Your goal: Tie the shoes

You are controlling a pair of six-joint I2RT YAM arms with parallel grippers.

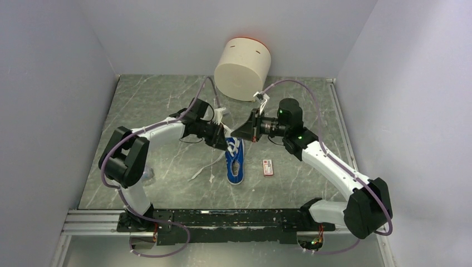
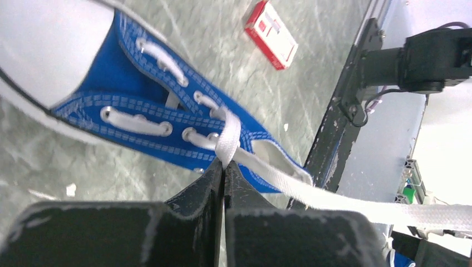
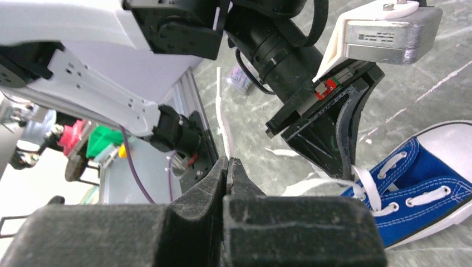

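Note:
The shoe (image 1: 236,164), a small blue sneaker with a white toe cap, lies on the marble table with its toe toward the back. In the left wrist view the shoe (image 2: 139,108) fills the upper left. My left gripper (image 2: 224,164) is shut on a white lace (image 2: 229,136) right at the top eyelets, and a second lace strand (image 2: 345,200) runs off to the right. My right gripper (image 3: 228,160) is shut, with a thin white lace strand (image 3: 221,105) coming out of its tips. The left gripper is low at the shoe's laces, the right one higher up.
A red-and-white flat packet (image 1: 268,167) lies just right of the shoe. A large cream cylinder (image 1: 242,68) stands at the back. Loose lace ends (image 1: 203,169) trail on the table left of the shoe. The black mounting rail (image 1: 234,219) runs along the near edge.

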